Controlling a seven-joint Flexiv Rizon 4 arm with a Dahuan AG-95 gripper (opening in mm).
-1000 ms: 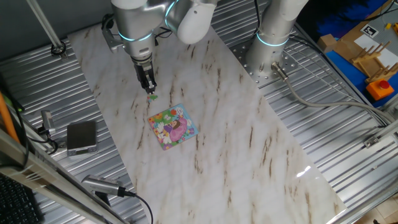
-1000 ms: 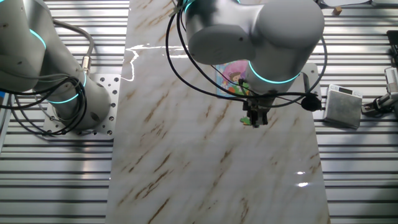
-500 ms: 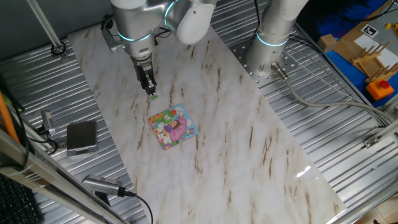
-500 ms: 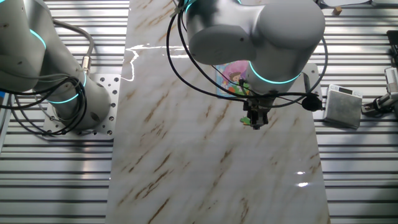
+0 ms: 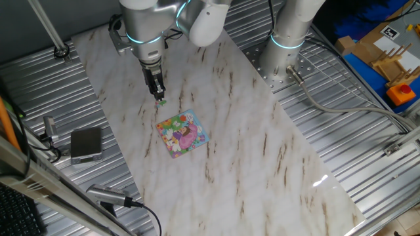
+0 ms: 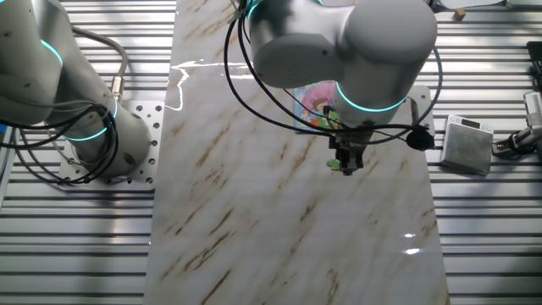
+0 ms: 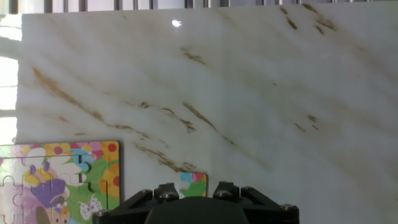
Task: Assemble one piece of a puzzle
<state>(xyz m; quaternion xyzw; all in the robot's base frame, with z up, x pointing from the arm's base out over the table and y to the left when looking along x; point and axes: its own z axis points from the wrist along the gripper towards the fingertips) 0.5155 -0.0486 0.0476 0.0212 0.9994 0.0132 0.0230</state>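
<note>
The tiny green piece (image 5: 161, 101) sits at the tips of my gripper (image 5: 158, 94), just above or on the marble tabletop. The fingers stand partly open. The piece also shows in the other fixed view (image 6: 347, 170) under my gripper (image 6: 346, 163), and in the hand view (image 7: 194, 179) between the gripper's (image 7: 195, 190) two finger mounts. The puzzle (image 5: 183, 133), a small square cartoon board, lies flat a short way from the piece. In the hand view the puzzle (image 7: 62, 180) is at the lower left, and in the other fixed view the puzzle (image 6: 315, 102) is partly behind my arm.
A small grey box (image 5: 86, 144) lies on the ribbed metal beside the marble slab (image 5: 262, 164); it also shows in the other fixed view (image 6: 468, 144). A second arm's base (image 5: 287, 46) stands at the slab's far edge. Cables run along the left side.
My arm's upper body has shifted very slightly. The gripper tips and the piece stay at about the same spot; the puzzle has not moved.
</note>
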